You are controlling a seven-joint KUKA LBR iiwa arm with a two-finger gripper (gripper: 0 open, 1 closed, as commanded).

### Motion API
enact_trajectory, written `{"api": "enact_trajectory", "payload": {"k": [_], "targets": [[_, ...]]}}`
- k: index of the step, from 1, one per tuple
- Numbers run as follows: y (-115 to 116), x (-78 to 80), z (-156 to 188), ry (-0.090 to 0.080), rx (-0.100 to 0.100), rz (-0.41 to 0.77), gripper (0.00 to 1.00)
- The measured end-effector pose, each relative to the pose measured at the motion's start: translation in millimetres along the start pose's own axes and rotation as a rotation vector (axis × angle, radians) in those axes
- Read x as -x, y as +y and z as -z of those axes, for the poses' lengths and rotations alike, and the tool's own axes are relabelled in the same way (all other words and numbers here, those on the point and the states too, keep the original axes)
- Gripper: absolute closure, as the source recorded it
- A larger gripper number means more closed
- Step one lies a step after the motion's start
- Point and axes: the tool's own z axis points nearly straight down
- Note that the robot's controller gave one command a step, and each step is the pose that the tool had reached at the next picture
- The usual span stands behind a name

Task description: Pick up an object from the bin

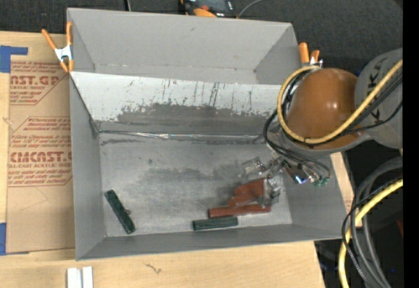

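**Gripper down in the bin's near right corner**

Camera view: the gripper point(267, 183) sits low over a reddish-brown flat piece point(243, 199) near the front right of the grey bin point(177, 64), right at that piece's right end. Honestly can't tell whether it's open or clamped. A dark green bar point(215, 223) lies just beside the brown piece, and another green bar point(120, 211) is well apart at front left.

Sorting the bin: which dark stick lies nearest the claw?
The middle stick, beside the reddish-brown piece by the claw; the left stick lies far off.
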Motion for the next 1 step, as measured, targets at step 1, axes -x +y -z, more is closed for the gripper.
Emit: {"api": "enact_trajectory", "payload": {"k": [1], "targets": [[15.4, 30.2, 99.9, -0.013, -0.007, 0.008, 1.00]]}}
